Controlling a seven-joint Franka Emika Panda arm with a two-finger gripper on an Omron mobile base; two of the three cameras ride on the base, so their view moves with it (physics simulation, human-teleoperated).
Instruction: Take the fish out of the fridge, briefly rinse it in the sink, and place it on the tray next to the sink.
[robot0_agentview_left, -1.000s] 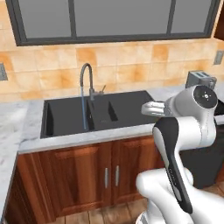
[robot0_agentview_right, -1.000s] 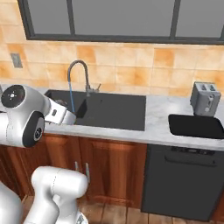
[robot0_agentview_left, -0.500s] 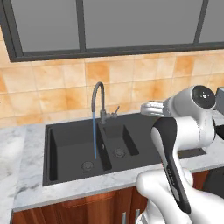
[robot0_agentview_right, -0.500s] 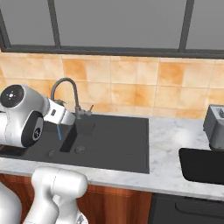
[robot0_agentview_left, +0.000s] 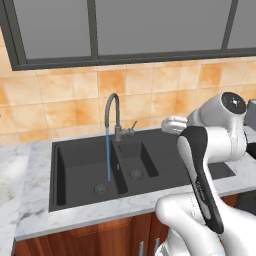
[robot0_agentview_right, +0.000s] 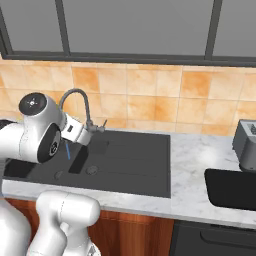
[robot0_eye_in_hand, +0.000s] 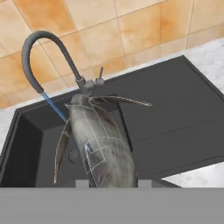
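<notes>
While water runs, one fish (robot0_eye_in_hand: 103, 146) in gripper (robot0_eye_in_hand: 107, 183), one two-basin sink (robot0_agentview_left: 80, 165).

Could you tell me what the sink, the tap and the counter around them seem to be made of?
The sink looks like matte black composite or coated metal: flat, no glare. The tap looks like dark grey metal, with a faint sheen along its gooseneck. The counter looks like polished white marble or an imitation, judging by its grey veining.
</notes>
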